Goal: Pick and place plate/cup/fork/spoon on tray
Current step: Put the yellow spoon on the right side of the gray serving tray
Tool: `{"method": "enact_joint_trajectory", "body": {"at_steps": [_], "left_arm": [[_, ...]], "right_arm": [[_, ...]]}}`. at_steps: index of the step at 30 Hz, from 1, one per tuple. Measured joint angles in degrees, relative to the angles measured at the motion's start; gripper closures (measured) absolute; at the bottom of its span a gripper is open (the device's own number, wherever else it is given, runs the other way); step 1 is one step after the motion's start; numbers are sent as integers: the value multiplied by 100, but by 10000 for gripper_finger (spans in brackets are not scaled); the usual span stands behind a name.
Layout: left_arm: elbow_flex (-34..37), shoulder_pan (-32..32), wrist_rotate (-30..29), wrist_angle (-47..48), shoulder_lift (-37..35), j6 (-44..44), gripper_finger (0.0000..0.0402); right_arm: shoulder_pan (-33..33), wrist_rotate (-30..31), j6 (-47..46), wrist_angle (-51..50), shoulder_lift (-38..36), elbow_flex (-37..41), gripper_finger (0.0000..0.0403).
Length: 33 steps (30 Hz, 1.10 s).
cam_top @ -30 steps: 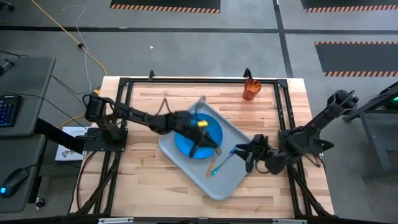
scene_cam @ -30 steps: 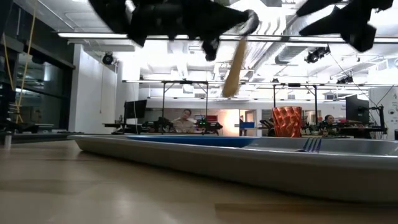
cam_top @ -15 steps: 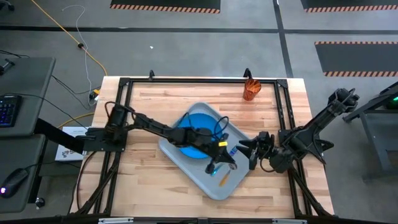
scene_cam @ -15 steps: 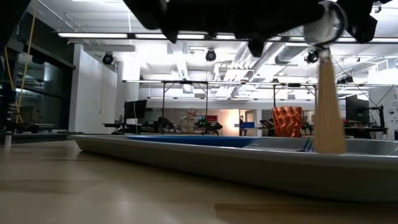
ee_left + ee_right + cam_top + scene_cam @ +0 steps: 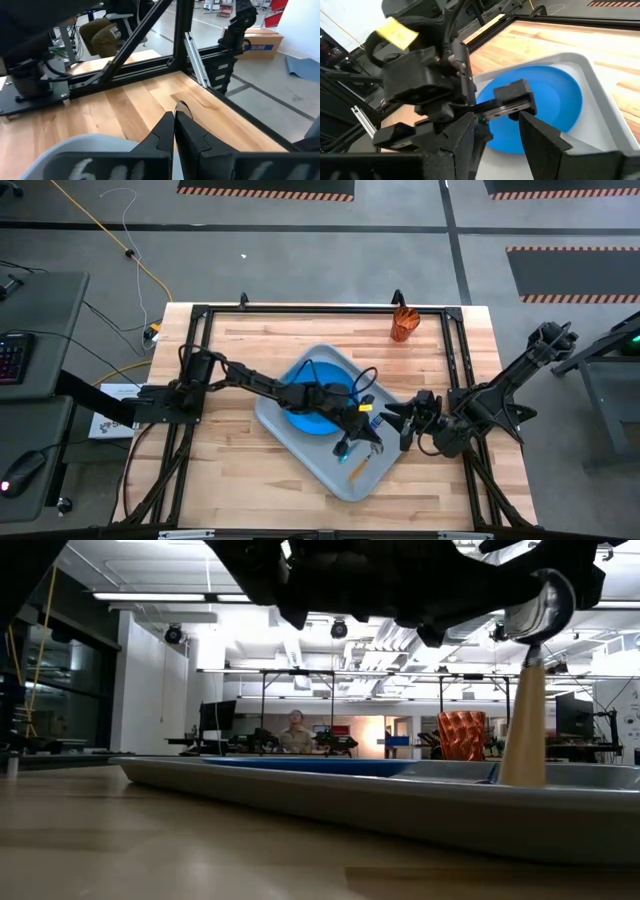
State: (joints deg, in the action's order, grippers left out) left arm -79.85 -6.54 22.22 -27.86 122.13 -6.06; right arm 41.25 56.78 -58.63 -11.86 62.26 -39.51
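The pale grey tray (image 5: 300, 442) lies slantwise in the middle of the table, with the blue plate (image 5: 312, 398) on its far half. My left gripper (image 5: 352, 448) reaches over the tray's near right part and is shut on the orange-handled spoon (image 5: 358, 468). The fork's teal handle (image 5: 374, 422) shows on the tray beside it. The red-orange cup (image 5: 402, 325) stands on the table at the far right. My right gripper (image 5: 402, 426) is open and empty just off the tray's right edge. My left gripper pinches the spoon's metal bowl end (image 5: 545, 602) between its two fingers (image 5: 190, 135), coming nearly level from the left. The spoon hangs nearly upright below the fingers, handle (image 5: 522, 730) down. The handle's lower end is inside the tray, hidden behind the tray's rim (image 5: 420, 802).
A black frame (image 5: 300, 310) runs around the table's edges. My right arm's wrist view shows my left gripper (image 5: 510, 100) close in front of it over the plate (image 5: 555, 107). Bare wood lies left of and beyond the tray. A person sits in the room behind.
My left gripper has gone from above the plate toward the table's near right, over the tray's near right part, and down, carrying the spoon. The spoon hung clear before; now its handle end reaches down inside the tray.
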Motion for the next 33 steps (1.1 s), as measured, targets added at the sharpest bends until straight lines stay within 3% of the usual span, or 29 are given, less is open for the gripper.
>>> {"method": "enact_joint_trajectory", "body": {"at_steps": [7, 17, 25, 33], "left_arm": [[7, 132, 261, -77, 127, -161, 399], [11, 135, 258, -1001, 726, -133, 392], [9, 134, -248, -1423, 968, -139, 387], [20, 166, -494, -1359, 1051, -553, 347]], "right_arm": [[0, 22, 9, 0, 0, 0, 254], [0, 58, 15, -53, 2, 0, 254], [0, 154, 17, -85, 2, 0, 254], [0, 168, 15, -87, 4, 0, 254]]}}
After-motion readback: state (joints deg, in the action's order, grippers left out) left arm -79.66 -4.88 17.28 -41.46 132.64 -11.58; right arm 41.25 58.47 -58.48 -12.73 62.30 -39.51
